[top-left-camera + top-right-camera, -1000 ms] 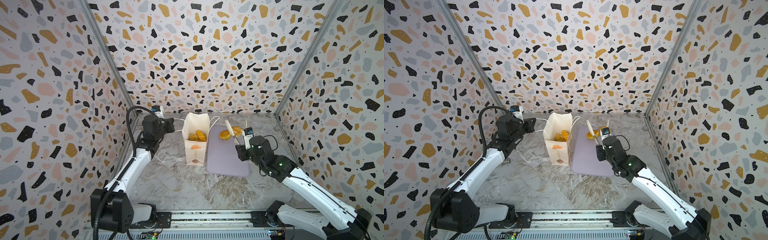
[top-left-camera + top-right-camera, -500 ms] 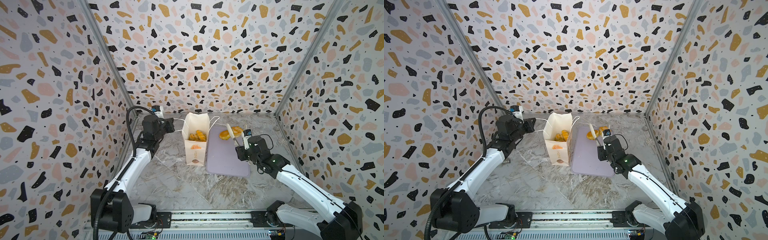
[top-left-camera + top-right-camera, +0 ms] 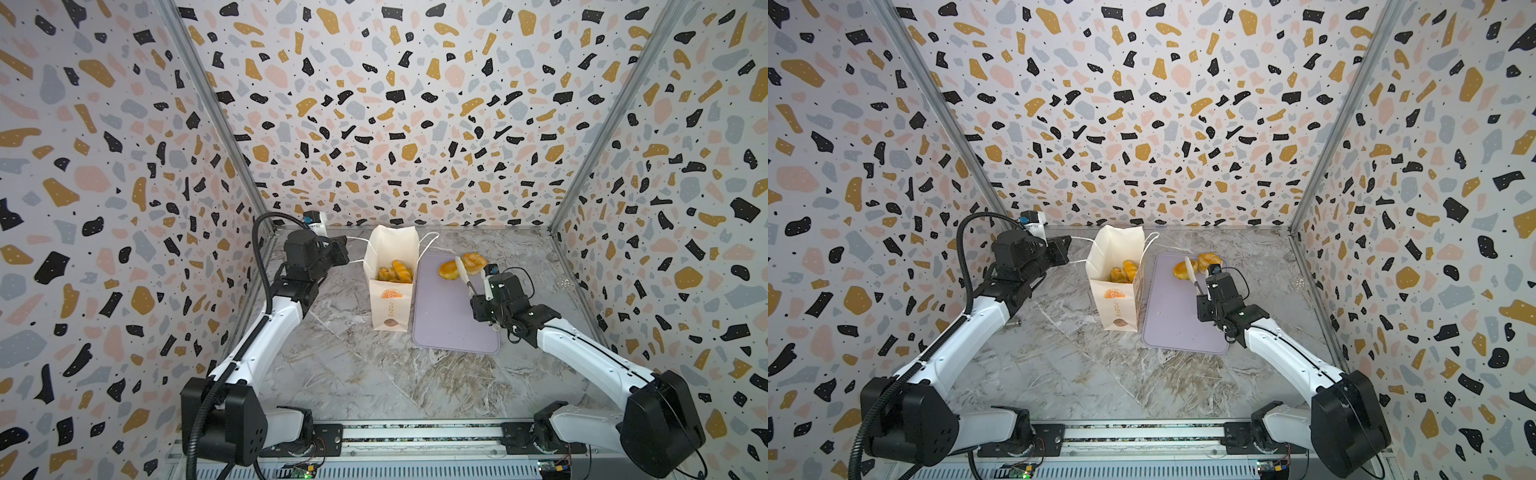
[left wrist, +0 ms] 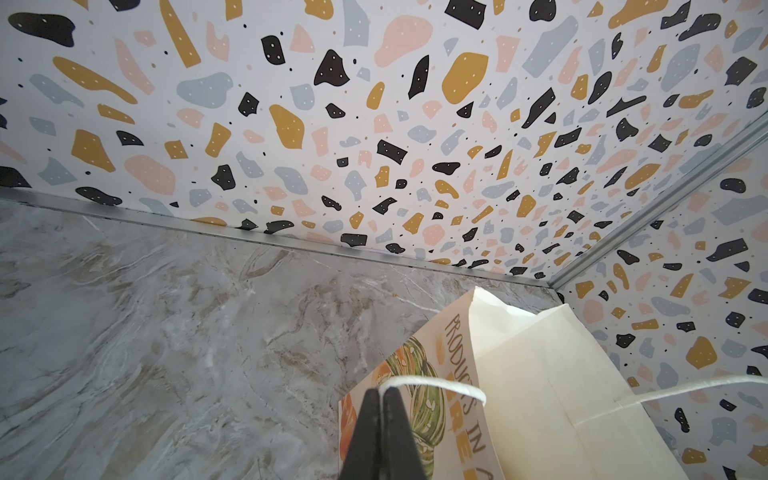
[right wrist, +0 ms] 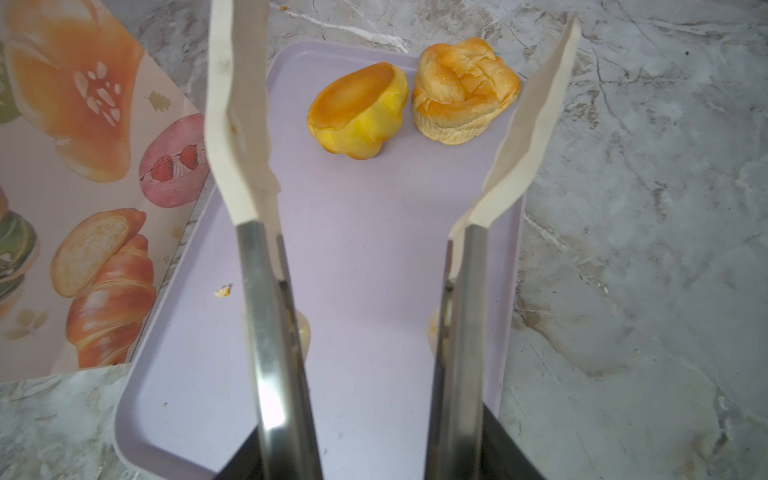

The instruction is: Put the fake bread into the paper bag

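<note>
The cream paper bag (image 3: 390, 303) (image 3: 1116, 301) stands open with several fake breads (image 3: 395, 271) (image 3: 1123, 271) inside. My left gripper (image 3: 345, 250) (image 4: 381, 392) is shut on the bag's white string handle (image 4: 436, 384), pulled taut to the left. Two more fake breads lie at the far end of the lilac tray (image 3: 449, 324) (image 5: 365, 291): a smooth round bun (image 3: 449, 270) (image 5: 357, 112) and a knotted roll (image 3: 474, 261) (image 5: 465, 87). My right gripper (image 3: 484, 300) (image 5: 374, 465), part open, holds metal tongs (image 3: 463, 274) (image 5: 237, 104). Their white tips stand apart, just short of the two breads.
The tray lies right beside the bag, whose printed side (image 5: 83, 166) faces the tongs. A crumb (image 5: 223, 291) sits on the tray. The back wall rises close behind the bag and tray. Marble tabletop (image 3: 353, 374) lies in front.
My right arm has shifted slightly and sunk a little, with the tongs still over the tray's far end. The left gripper and the bag have not moved.
</note>
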You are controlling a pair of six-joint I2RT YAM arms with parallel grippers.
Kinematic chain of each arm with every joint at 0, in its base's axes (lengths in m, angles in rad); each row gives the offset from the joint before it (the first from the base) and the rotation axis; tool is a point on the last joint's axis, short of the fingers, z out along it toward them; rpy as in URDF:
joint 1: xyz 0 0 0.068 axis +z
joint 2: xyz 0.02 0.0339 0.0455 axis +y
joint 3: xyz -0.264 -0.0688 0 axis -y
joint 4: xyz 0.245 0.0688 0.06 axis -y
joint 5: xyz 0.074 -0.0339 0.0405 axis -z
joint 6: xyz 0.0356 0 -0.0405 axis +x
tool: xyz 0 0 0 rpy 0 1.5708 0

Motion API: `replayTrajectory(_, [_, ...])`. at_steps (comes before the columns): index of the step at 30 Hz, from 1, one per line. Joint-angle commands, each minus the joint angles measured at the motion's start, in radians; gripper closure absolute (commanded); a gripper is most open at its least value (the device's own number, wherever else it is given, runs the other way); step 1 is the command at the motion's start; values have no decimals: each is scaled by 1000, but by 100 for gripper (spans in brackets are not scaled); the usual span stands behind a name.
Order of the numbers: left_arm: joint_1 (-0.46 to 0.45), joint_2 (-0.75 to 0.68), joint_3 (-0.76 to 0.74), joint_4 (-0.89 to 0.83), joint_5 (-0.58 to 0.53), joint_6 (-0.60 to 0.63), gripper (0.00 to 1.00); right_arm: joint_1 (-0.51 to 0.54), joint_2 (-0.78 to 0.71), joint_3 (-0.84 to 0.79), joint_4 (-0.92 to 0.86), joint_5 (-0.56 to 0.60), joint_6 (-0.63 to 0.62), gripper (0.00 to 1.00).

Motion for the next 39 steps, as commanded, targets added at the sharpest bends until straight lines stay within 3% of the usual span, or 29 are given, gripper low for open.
replayTrajectory(1, [-4,-4,16,6,-1,18,100,-9,8,9,74,-25,11,44])
replayTrajectory(28, [-3,-10,17,5,0,20,100,-27,286,64,149,-164,167,49])
replayTrajectory(39, [-4,-4,18,3,-2,20,100,-28,311,79,185,-186,192,49])
